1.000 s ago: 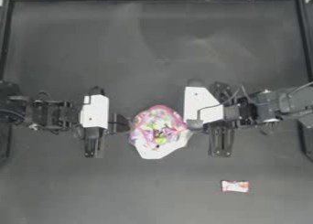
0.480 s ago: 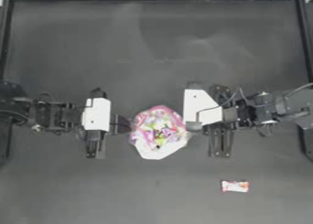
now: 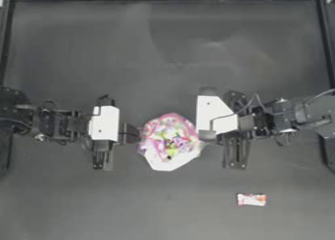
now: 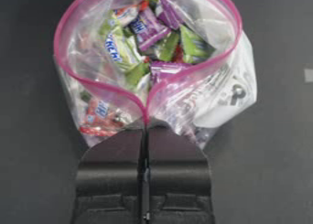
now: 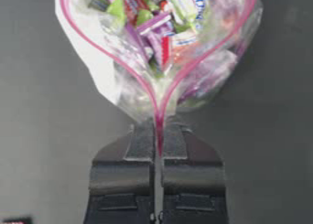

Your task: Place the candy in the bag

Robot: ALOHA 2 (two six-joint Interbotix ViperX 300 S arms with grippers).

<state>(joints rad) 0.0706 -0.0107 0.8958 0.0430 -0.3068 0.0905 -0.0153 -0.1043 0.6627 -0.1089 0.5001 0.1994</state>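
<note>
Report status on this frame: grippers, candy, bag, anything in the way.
Left gripper and right gripper shut on opposite ends of the bag seal, mouth open. Candy loose on the table, outside the bag. Nothing in the way.

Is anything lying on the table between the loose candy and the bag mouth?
Nothing visible does. The candy lies alone on bare table, apart from the bag. The bag mouth is open, but the left gripper and right gripper are each shut on its seal ends, so neither is free.
</note>
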